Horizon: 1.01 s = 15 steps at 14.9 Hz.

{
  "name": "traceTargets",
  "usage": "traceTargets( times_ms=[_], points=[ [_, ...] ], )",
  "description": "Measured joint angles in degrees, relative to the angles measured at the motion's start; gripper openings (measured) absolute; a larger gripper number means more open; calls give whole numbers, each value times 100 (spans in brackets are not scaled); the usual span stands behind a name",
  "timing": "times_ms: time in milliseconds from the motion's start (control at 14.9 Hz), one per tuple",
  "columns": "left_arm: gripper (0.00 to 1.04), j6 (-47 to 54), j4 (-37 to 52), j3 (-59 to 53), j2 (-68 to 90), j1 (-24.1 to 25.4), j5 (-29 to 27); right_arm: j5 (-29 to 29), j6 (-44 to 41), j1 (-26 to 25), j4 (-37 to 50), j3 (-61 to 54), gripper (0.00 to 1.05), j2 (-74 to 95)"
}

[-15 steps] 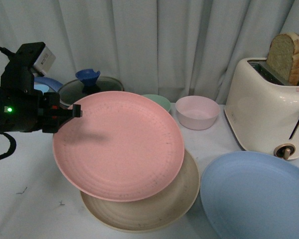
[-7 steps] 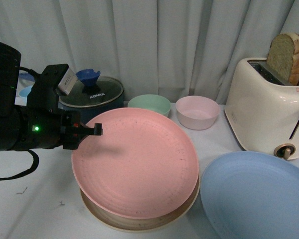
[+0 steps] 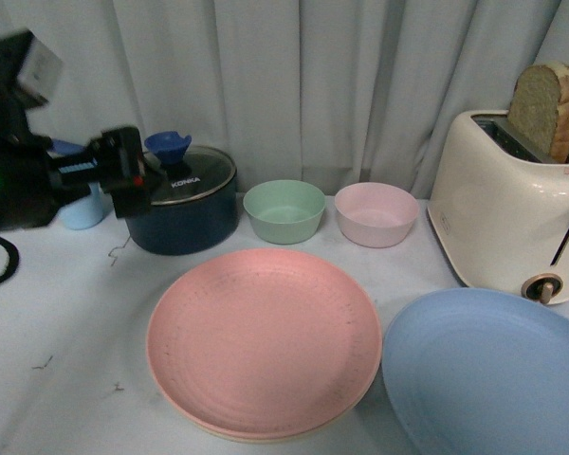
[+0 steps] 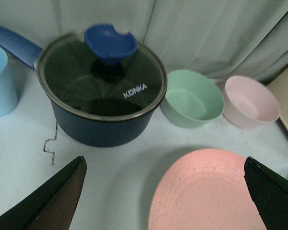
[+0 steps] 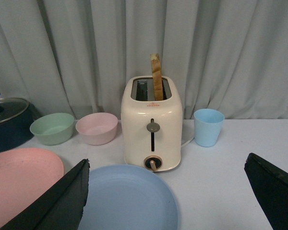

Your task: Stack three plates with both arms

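White tabletop [image 3: 66,379], matte ringed pink plate [image 3: 264,339] atop beige plate [image 3: 256,438], blue plate [image 3: 493,374] beside; both jaws wide apart.

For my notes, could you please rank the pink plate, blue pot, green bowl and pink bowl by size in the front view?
Round matte pink plate
Dark blue lidded pot
Small green bowl, small pink bowl: alike

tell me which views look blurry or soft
Front view: the left gripper is blurred, the pink plate sharp. Left wrist view: soft throughout, the pot smeared. Right wrist view: crisp, even light on the toaster.
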Motion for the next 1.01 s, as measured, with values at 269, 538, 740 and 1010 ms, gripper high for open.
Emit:
traceTargets(
  times_ms=[269, 538, 740, 1010],
  points=[
    [82, 437, 1414, -1095, -1541, 28, -1073, -2, 0, 0, 0, 0, 98, 0],
    [66, 739, 2065, -1666, -2074, 120, -1401, -2, 0, 0, 0, 0, 98, 0],
    [51, 837, 2135, -2031, -2363, 208, -1412, 0, 0, 0, 2, 0, 98, 0],
    [35, 911, 2094, -2448, -2575, 223, -1353, -2, 0, 0, 0, 0, 98, 0]
  ],
)
